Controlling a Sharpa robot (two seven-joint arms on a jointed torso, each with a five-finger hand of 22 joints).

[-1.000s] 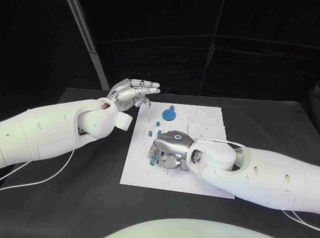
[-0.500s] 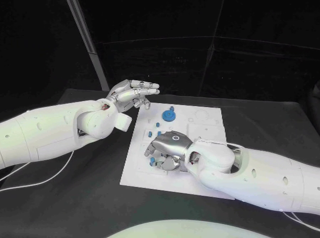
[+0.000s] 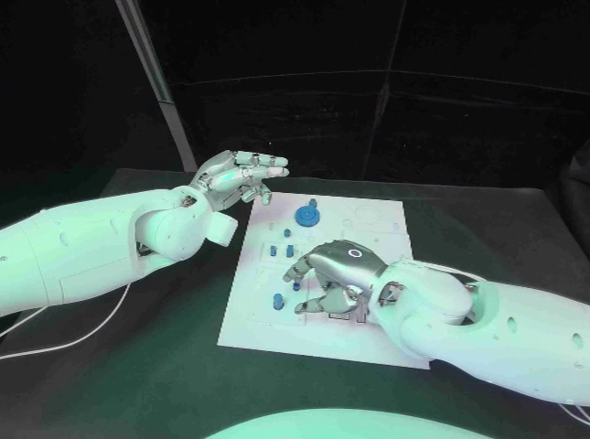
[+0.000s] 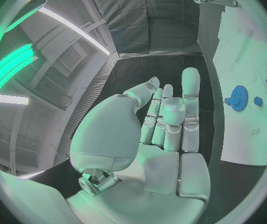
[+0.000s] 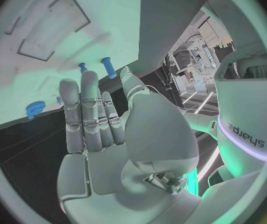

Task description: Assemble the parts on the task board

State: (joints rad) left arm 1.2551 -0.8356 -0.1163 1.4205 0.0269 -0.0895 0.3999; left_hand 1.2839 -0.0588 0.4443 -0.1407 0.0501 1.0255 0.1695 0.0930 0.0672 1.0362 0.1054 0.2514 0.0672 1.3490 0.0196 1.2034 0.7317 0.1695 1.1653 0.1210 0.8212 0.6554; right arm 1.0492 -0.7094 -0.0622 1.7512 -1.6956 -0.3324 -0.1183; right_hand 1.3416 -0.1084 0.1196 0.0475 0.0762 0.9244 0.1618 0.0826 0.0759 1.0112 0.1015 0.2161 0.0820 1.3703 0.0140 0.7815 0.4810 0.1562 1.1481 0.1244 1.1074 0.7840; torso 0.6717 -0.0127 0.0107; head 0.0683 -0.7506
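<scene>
On the task board [image 3: 374, 343] — blue parts [image 3: 306, 216] beside right hand [image 3: 332, 274].

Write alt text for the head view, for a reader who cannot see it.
Two white robot arms reach over a white task board on a black table. The right hand hovers low over the board's near half, fingers spread, beside small blue parts. The left hand is raised off the board's far left corner, near a blue gear.
</scene>
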